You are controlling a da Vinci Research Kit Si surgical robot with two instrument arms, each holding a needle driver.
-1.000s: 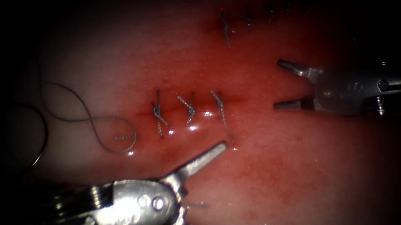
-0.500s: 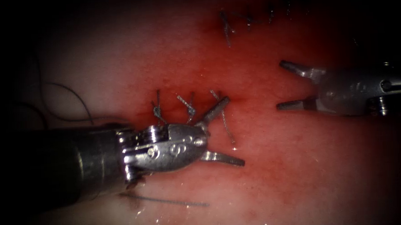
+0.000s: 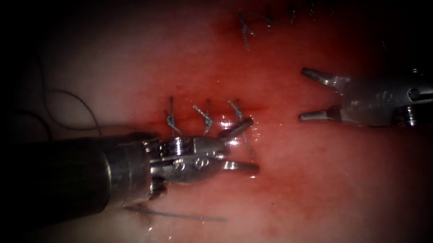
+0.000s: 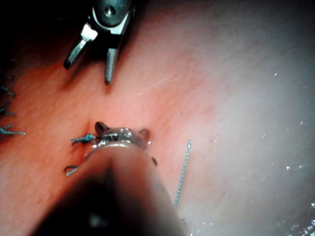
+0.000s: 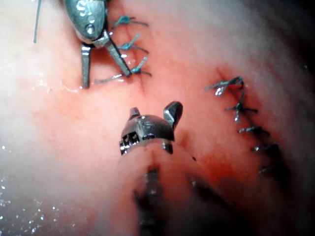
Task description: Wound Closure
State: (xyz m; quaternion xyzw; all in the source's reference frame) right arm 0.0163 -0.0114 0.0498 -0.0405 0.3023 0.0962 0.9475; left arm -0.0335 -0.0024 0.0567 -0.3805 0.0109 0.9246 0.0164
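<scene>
The tissue carries a cut closed by three knotted stitches. My left tool comes in from the left with its jaws open. They straddle the long thread tail of the rightmost stitch and hold nothing. The right wrist view shows this left tool with the tail lying between its jaws. To the right of the cut, my right tool hovers open and empty. The left wrist view shows the right tool beyond the left tool.
A second row of stitches lies at the back. A loose thread curls over the pale tissue at the left. In front of the left tool lies a short cut piece of thread, which the left wrist view also shows. Red fluid wets the tissue around the cut.
The left tool swung in from the front to lie along the left, and its open jaws moved up to the rightmost stitch's tail. The right tool barely moved.
</scene>
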